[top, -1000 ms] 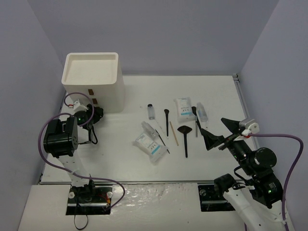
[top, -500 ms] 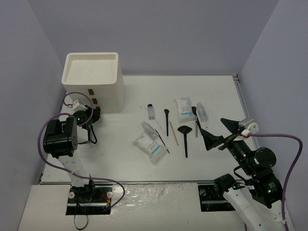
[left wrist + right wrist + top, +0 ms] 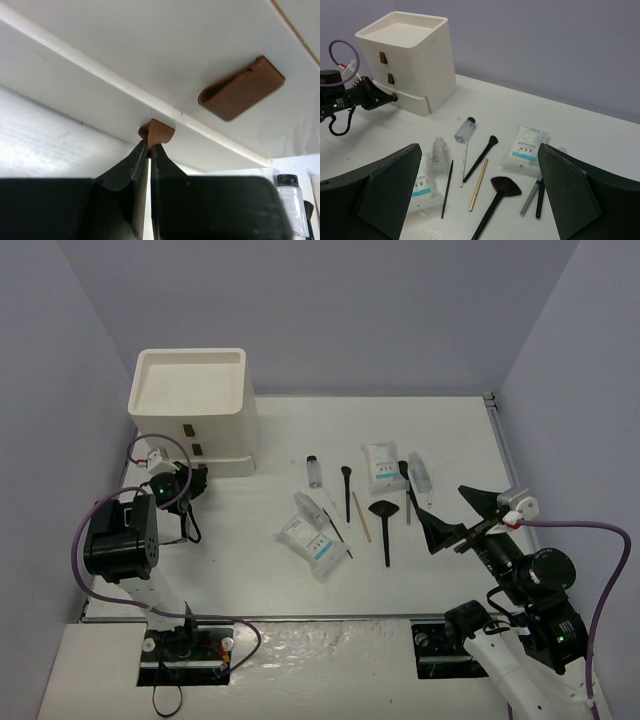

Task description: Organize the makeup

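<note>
The makeup lies mid-table: a fan brush (image 3: 384, 510), a small black brush (image 3: 346, 480), a thin wooden stick (image 3: 361, 517), a clear tube (image 3: 314, 471) and two white packets (image 3: 380, 467) (image 3: 312, 538). The right wrist view shows the fan brush (image 3: 505, 187), the stick (image 3: 478, 184) and the tube (image 3: 465, 129). My left gripper (image 3: 193, 480) (image 3: 150, 145) is shut on the brown tab (image 3: 157, 132) of the bottom drawer (image 3: 412, 102), which stands slightly out. My right gripper (image 3: 448, 512) (image 3: 479, 148) is open and empty, above and to the near right of the makeup.
The white three-drawer box (image 3: 192, 410) stands at the back left, with an open tray top. A second brown handle (image 3: 242, 89) sits on the drawer above. The table's right edge rail (image 3: 493, 415) is near the wall.
My left gripper has drawn back a little toward the near left with the tab, and the bottom drawer has slid out slightly. The right arm has not moved.
</note>
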{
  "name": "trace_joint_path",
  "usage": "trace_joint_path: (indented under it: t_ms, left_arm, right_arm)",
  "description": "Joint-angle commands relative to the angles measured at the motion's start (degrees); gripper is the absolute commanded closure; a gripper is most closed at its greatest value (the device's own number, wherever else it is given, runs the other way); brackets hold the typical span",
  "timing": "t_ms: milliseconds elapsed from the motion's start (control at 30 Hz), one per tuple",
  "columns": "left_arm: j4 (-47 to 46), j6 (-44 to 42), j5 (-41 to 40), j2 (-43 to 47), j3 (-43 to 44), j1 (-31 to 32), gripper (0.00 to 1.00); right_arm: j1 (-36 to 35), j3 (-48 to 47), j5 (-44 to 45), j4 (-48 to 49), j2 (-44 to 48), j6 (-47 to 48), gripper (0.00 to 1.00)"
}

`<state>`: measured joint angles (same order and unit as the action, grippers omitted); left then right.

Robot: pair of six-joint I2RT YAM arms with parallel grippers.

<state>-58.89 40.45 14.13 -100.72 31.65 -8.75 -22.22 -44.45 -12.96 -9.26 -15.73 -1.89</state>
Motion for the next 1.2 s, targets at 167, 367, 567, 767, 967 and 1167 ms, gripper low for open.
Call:
trace_joint_path:
  t_ms: [167,367,567,767,967,1167]
  left_arm:
    - [7.7,-0.5,-4.3,15.8,-3.8,0.0,1.00]
    - [16.7,-0.5,-5.8,22.4,-5.8,0.1,1.00]
    - [21.4,-0.1,-7.3,27.5,-8.9,0.1,1.00]
    - [24.5,0.7,-8.2,32.4,-11.8,0.1,1.00]
    - [29.6,1.6,-10.0,39.1,-13.2,0.1,1.00]
    - [35.0,3.4,-11.5,44.0,-12.8,0.1,0.71]
  right_arm:
    - [-0.3,-1.1,-1.5,4.8,-0.4,-0.8,0.00]
    - [-0.3,-1.7,-1.3,4.6,-1.0,-1.3,0.00]
    - [-0.3,-2.2,-1.6,4.2,-2.0,-2.0,0.00]
    - [-0.3,-2.5,-1.4,3.8,-3.2,-2.9,0.00]
    - [-0.3,-3.2,-1.6,2.5,-5.8,-4.4,0.00]
    - [-0.2,-3.5,-0.8,1.4,-7.9,-5.8,0.00]
